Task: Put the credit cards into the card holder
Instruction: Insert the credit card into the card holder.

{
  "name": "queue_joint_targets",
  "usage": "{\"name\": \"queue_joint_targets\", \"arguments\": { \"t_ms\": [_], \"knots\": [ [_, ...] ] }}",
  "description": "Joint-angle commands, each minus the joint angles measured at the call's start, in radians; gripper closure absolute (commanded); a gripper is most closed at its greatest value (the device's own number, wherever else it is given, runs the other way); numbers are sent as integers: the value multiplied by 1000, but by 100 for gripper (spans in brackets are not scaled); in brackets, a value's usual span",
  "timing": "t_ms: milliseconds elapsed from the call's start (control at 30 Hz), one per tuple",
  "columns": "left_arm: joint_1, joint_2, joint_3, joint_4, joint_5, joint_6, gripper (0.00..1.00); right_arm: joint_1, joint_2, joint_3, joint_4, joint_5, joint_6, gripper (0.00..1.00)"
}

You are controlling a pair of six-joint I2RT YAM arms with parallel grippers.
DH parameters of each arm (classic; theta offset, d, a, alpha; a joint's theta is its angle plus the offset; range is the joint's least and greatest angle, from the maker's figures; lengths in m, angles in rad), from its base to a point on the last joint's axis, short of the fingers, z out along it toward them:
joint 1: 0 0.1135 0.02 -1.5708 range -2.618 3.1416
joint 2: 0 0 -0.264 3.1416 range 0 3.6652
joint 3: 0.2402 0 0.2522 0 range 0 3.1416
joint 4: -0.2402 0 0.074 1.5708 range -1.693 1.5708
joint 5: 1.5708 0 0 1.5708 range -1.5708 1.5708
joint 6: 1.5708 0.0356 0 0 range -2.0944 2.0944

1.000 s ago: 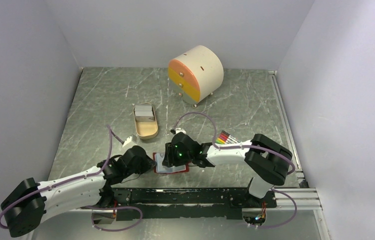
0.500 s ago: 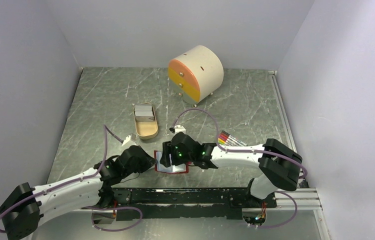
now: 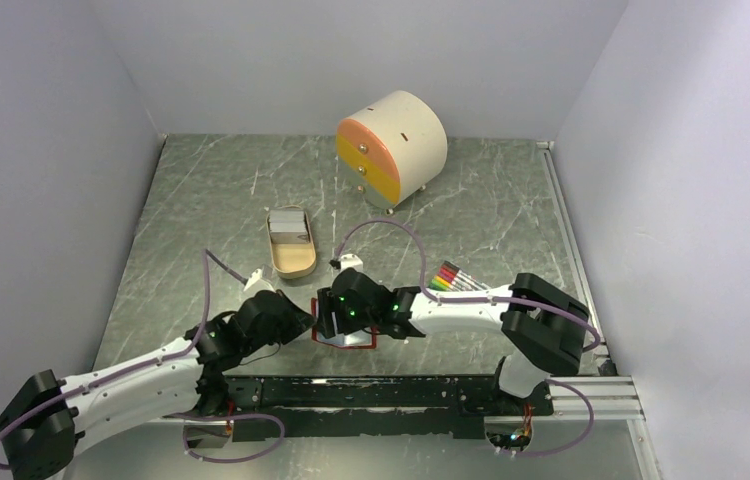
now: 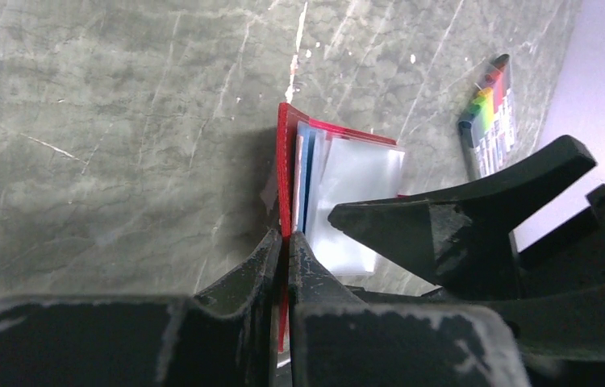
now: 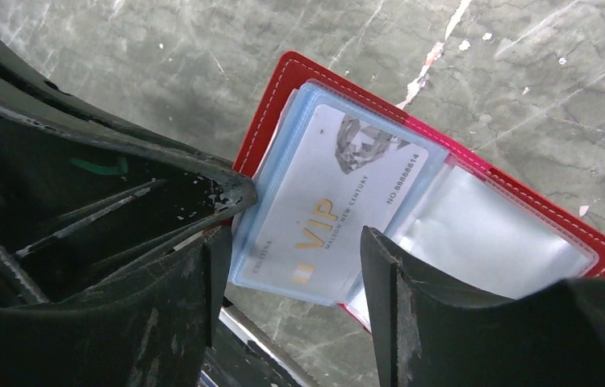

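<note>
Top view: card holder [image 3: 356,342] lies open on table [image 3: 201,200], near front edge, between both arms. Left gripper [image 3: 303,322] is at its left side and right gripper [image 3: 327,316] is directly over it, so most of the holder is hidden. More grey cards [image 3: 289,229] wait in tan oval tray [image 3: 291,264], well apart behind. Round drawer box [image 3: 391,148] and coloured sticks [image 3: 451,277] have no role here.

Left wrist view: left gripper [image 4: 285,242] is clenched on the thin red cover of the holder [image 4: 285,153], at its edge, and this cover seems raised like a book page. Pale blue pockets [image 4: 360,185] fan out beside it. The cover looks soft and bendy, so a pinch at the edge is the right place. W/o it the holder would probably slide on the smooth table.

Right wrist view: right gripper [image 5: 295,242] has jaws apart, one finger on each side of VIP card [image 5: 323,193], not squeezing it, so I judge it released. The card lies at the top blue pocket of the holder [image 5: 283,81]. If it is fully seated I cannot tell, though the lower end shows between the fingers.

Handling: cards are prob. light, stiff, thin and slippery, and hard to lift when flat. Better to take them by the edges w/ gentle force. Pockets are thin limp film and the mouth closes easily, so a card must enter straight, else it catches or pushes the whole holder
</note>
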State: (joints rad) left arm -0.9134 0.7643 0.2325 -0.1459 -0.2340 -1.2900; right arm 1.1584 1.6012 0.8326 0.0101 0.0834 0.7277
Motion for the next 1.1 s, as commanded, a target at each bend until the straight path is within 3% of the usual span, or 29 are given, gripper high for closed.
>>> {"name": "queue_joint_targets", "arguments": {
  "t_ms": [0,533,1067],
  "knots": [
    [-7,-33,7,36,15,4,91,7,16,19,-10,30,-7,39],
    [-7,-14,32,-2,2,19,91,8,-10,8,-25,51,-8,43],
    [-7,-10,31,4,7,22,91,9,2,22,-33,57,8,37]
  ]
}}
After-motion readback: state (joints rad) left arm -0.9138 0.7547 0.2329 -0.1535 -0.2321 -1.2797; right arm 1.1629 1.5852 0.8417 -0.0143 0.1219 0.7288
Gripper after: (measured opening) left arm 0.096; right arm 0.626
